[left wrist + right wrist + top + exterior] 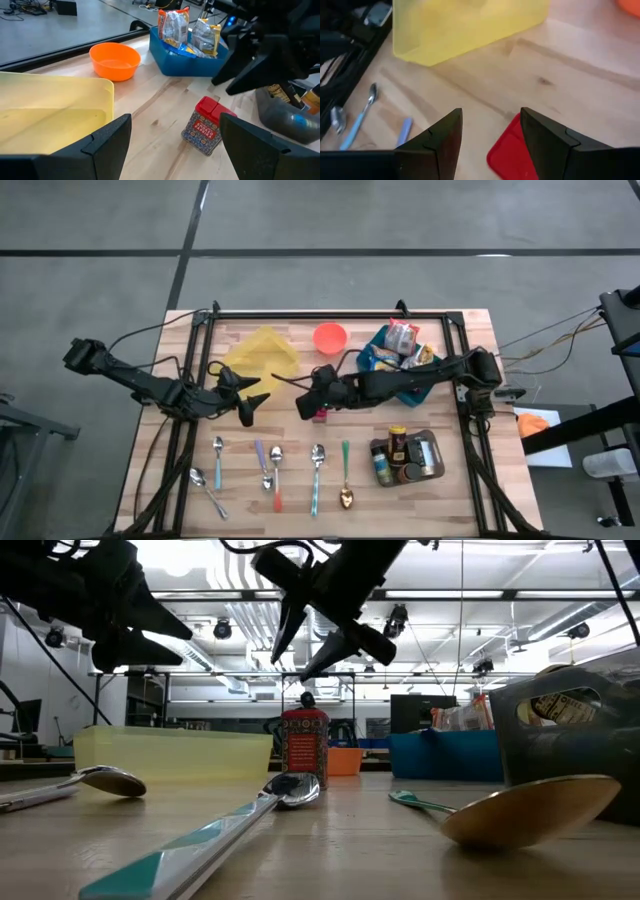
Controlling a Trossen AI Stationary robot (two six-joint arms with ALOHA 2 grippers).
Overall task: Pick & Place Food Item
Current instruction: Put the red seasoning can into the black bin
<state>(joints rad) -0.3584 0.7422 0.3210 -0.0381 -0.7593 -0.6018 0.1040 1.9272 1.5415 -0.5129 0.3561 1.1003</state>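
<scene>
The red-lidded spice jar [320, 414] stands upright on the wooden table [300, 470], near its middle, just below the right gripper [308, 406]. In the low view the jar [304, 745] rests on the table surface and the right gripper [312, 645] hangs above it with its fingers apart, not touching it. The right wrist view shows the red lid [512, 150] between and beneath the two spread fingers.

The left gripper [252, 402] hovers over the table to the left of the jar, apart from it, fingers open and holding nothing. Its wrist view looks across at the jar [204, 126], which carries a patterned label.

Containers:
- Yellow bin [262, 356]: sits toward the far left of the table. Its interior, seen from the left wrist [55, 110], appears empty.
- Orange bowl [330, 337]: sits at the far edge, between the yellow bin and the blue bin. It appears empty [114, 61].
- Blue bin [385, 358]: sits at the far right and holds several snack packets [402, 336], standing upright in the left wrist view [172, 26].
- Grey tray [428, 455]: sits near the right front and holds several small jars [397, 442]; their contents cannot be told.

Six spoons [317, 455] lie in a row along the front of the table, outside every container.
</scene>
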